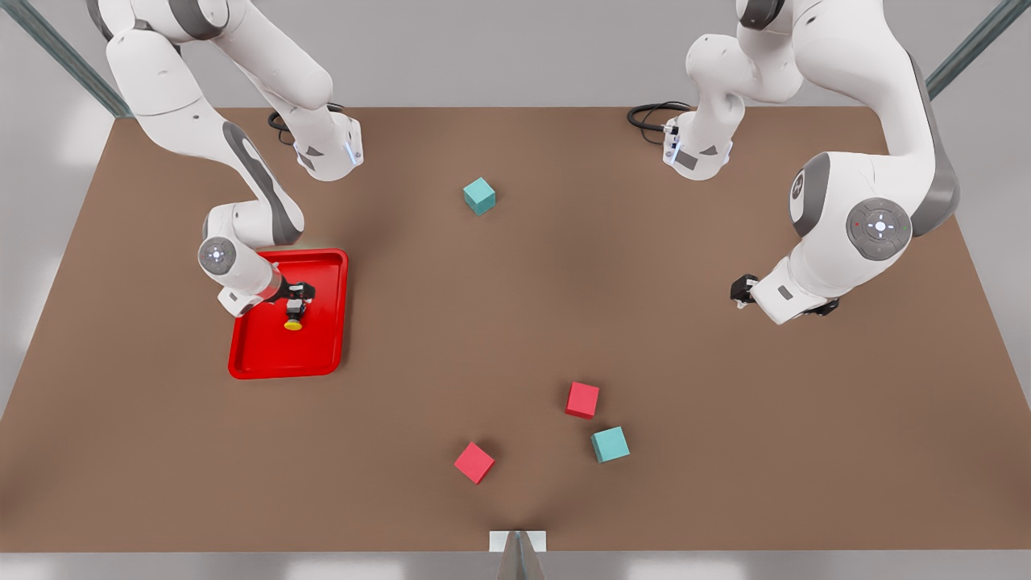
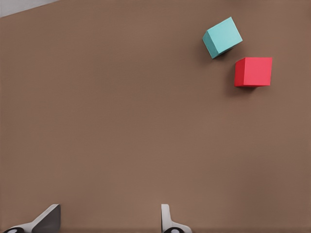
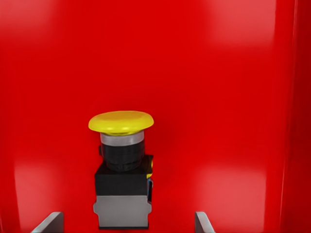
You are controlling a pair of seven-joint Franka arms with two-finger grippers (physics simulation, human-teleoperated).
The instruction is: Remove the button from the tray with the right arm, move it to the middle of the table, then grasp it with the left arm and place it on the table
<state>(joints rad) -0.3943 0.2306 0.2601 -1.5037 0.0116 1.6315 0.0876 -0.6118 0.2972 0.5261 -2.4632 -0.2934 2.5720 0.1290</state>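
In the tray (image 1: 326, 354), one button (image 3: 122, 167) is lying between my right gripper's (image 1: 296, 300) spread fingers. My left gripper (image 1: 739, 292) is waiting over the table (image 1: 515, 322), fingers parted. Two red cubes (image 1: 581, 399) and two teal cubes (image 1: 479, 196) are sitting on brown tabletop; grey walls are surrounding.

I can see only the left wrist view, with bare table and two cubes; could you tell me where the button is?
Observer: The button lies in the red tray, at the front view's left.
Operator: Has the right end effector gripped it?
Observer: Not yet. The right end effector is open, with its fingers on either side of the button's body. Your left end effector waits open at the front view's right.
Operator: Are there any other cubes?
Observer: Yes, a second teal cube lies at the far middle, and a second red cube near the front edge.
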